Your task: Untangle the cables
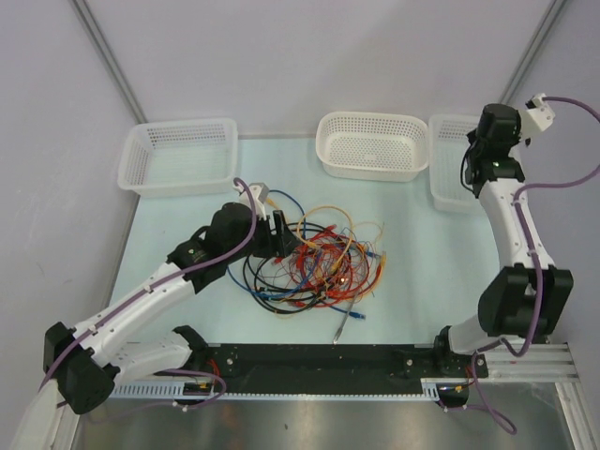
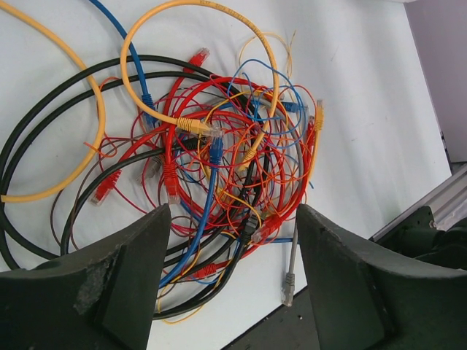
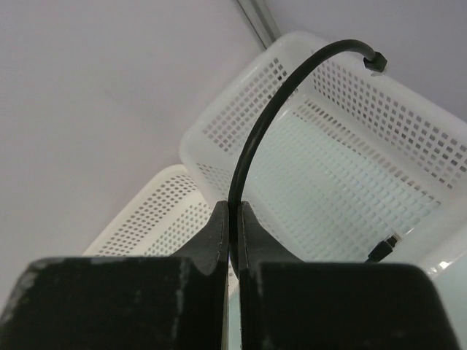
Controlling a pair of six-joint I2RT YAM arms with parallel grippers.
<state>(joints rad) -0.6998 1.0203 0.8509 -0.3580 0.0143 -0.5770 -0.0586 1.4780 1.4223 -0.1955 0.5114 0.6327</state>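
Top external: the cables (image 1: 319, 262) are seen heaped in one knot in the middle of the bench (image 1: 422, 281), with red, orange, blue and black loops interwoven.

Left wrist: the left claw (image 2: 233, 211) is spread wide over the knot. Several strands could be pinched together and the whole heap dragged.

Right wrist: the right claw (image 3: 232, 211) is clamped on a black cable (image 3: 252, 146), apparently above a basket (image 3: 379, 124), and the thin strand could slip out.

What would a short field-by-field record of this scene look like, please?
left tool: open, poised over the tangled cables
right tool: shut on a black cable, raised by the right basket
tangle: red, orange, yellow, blue and black loops, heaped mid-table
other baskets: left basket and middle basket, white, at the far edge
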